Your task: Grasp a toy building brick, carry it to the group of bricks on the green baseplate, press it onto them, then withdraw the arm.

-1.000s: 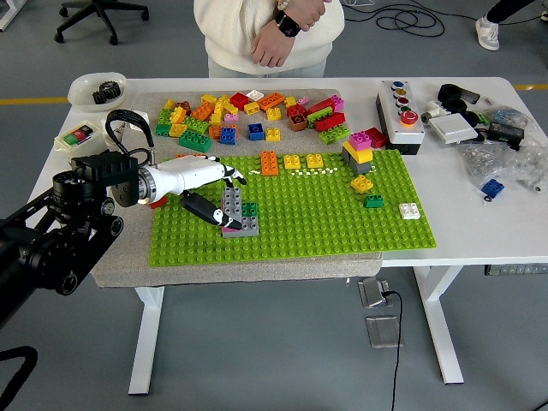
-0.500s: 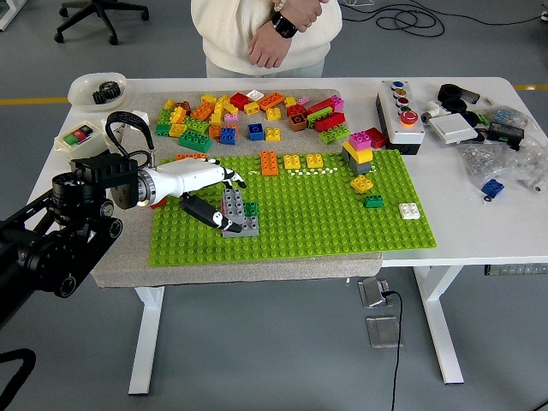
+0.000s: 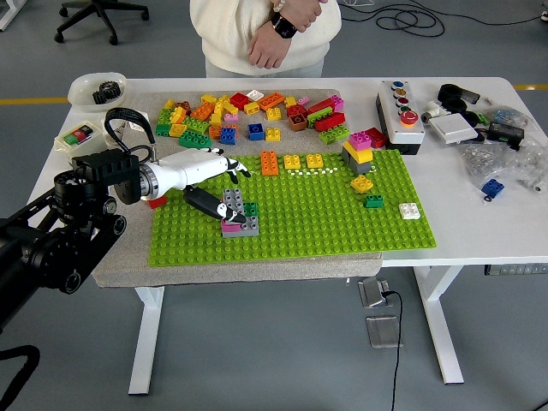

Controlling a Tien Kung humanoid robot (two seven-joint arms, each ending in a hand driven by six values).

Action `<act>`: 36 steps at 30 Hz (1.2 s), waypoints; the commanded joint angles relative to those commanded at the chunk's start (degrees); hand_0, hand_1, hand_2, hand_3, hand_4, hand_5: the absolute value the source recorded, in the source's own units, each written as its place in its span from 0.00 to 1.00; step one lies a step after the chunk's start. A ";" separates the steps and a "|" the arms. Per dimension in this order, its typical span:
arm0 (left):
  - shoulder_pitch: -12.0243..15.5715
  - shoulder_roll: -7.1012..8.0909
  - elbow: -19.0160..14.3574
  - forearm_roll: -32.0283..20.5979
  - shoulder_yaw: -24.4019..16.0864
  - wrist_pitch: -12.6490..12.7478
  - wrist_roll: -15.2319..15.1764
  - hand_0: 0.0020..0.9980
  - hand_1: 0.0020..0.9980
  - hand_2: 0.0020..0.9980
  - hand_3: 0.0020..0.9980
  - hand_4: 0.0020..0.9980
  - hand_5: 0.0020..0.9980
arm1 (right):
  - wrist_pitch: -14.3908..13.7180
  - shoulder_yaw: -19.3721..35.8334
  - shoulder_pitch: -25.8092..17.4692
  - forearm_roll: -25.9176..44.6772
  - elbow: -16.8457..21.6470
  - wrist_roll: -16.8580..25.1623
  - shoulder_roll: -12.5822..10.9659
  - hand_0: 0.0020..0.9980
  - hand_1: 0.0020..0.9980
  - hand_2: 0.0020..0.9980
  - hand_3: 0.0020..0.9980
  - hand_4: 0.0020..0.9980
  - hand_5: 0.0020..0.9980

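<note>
Green baseplate (image 3: 342,214): studded sheet on a grey mat (image 3: 120,257) over the white table (image 3: 479,231); it carries the brick group under the hand and scattered bricks well off to the hand's right.
Left hand (image 3: 210,184): white-shelled, reaching in from the left; fingers spread over the group, dark thumb lying low along the group's near-left side. It no longer clasps a brick.
Brick group (image 3: 237,214): grey bricks with a green one and a pink-edged piece, directly beneath the fingertips and touching them.
Change: over the last second the hand has risen slightly and shifted up-right; the group has stayed put on the baseplate.
Reading: the brick appears seated on the group; pressing seems finished and withdrawal looks to be starting.
Loose-brick pile (image 3: 248,111): mixed colours on the mat, beyond the hand.
Right hand: not in view.
Person (image 3: 265,34): standing at the far side, hands clasped, touching nothing on the table.
Risk: fingers leaving at an angle could tip the group.
</note>
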 joint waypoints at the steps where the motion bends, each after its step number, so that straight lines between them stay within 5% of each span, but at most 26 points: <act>1: 0.08 -0.14 -0.27 -0.14 0.18 0.21 0.04 1.00 0.89 0.75 0.84 1.00 0.68 | 0.01 0.00 -0.01 -0.01 0.00 0.00 -0.01 0.75 0.64 0.68 0.64 0.86 0.57; 11: 0.41 -1.59 -0.89 -0.44 1.13 1.19 0.74 1.00 0.90 0.77 0.84 1.00 0.68 | 0.01 -0.16 0.14 0.07 0.00 0.06 -0.06 0.75 0.64 0.68 0.64 0.86 0.57; 18: 2.13 -0.27 -5.89 0.76 1.45 0.24 1.04 1.00 0.89 0.71 0.84 1.00 0.67 | 0.04 0.23 0.10 -0.03 0.00 0.02 -0.15 0.75 0.64 0.68 0.64 0.86 0.57; 36: 3.82 1.74 -9.51 0.76 3.41 -0.27 0.76 1.00 0.92 0.72 0.85 1.00 0.67 | -0.01 0.33 0.21 0.19 0.00 0.14 -0.16 0.75 0.64 0.68 0.64 0.86 0.57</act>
